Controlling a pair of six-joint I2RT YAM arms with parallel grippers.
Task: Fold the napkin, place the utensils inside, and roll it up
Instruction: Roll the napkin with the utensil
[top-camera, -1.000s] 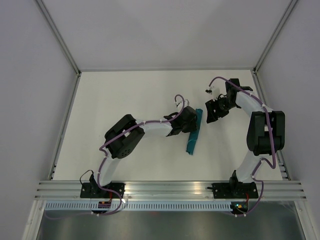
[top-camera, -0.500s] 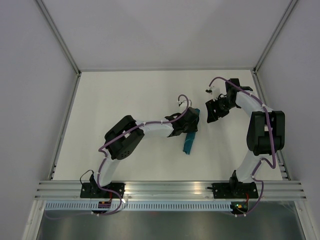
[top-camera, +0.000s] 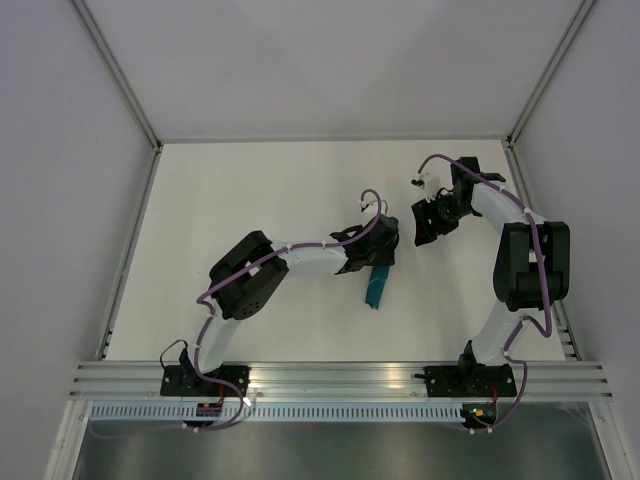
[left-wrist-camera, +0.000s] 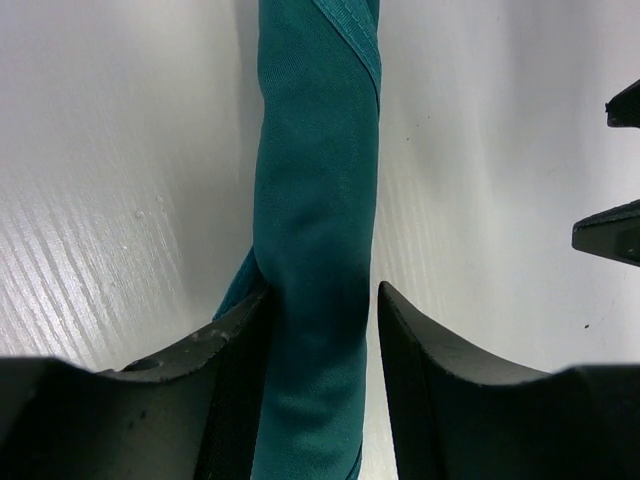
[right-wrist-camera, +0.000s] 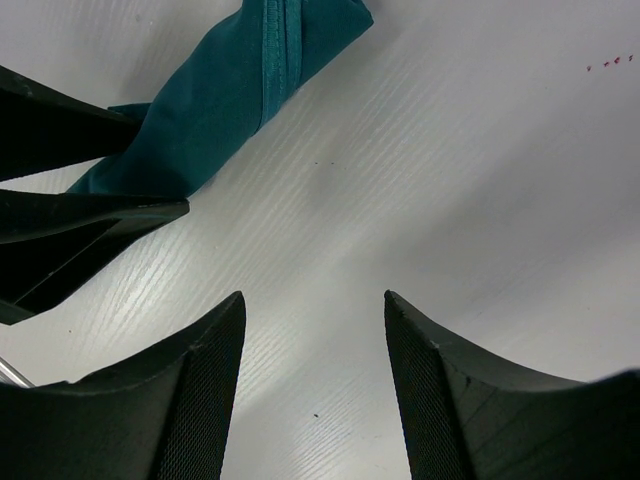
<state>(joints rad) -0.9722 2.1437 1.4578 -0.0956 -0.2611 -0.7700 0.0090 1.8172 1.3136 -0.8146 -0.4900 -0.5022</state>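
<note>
The left gripper (left-wrist-camera: 322, 300) is set astride the napkin (left-wrist-camera: 318, 150), which lies rolled into a tight tube on the table (right-wrist-camera: 480, 180). Its fingers are held narrow, close against both sides of the roll; whether pressure is applied cannot be told. No utensils are seen, and they are judged to be wrapped inside. To finish well, the seam edge should be turned underneath, and any withdrawal made straight up so the tube is not dragged open. The right gripper (right-wrist-camera: 313, 300) is held wide and empty near the roll's far end
</note>
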